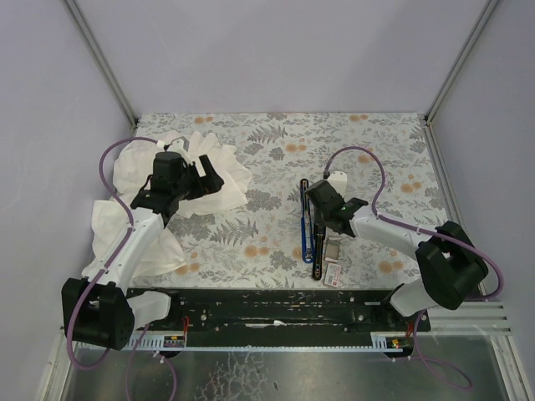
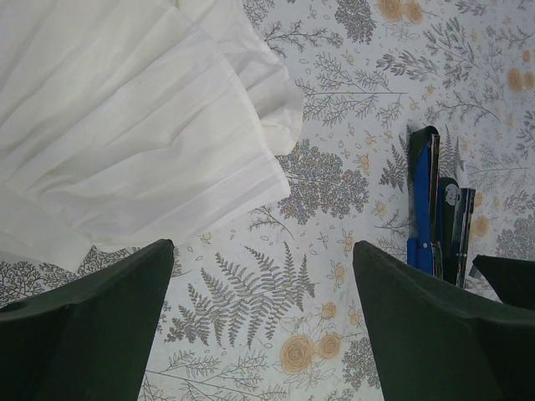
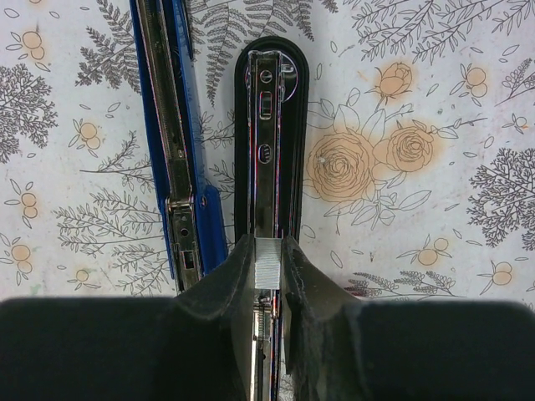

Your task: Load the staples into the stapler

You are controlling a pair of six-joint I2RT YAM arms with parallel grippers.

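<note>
Okay, my right gripper (image 3: pixel 268 251) is pinched on the staple strip (image 3: pixel 268 267) just over the opened stapler (image 3: pixel 241 150) on the desk (image 3: pixel 418 100), so line it up with the metal channel (image 3: pixel 266 180) and lower gently.

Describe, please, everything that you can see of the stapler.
The stapler lies opened out flat on the floral table. This black stapler and a blue one lie side by side, with the metal channels facing up. The right gripper holds a silvery staple strip over the black stapler's channel. Whether the strip touches it cannot be told.
</note>
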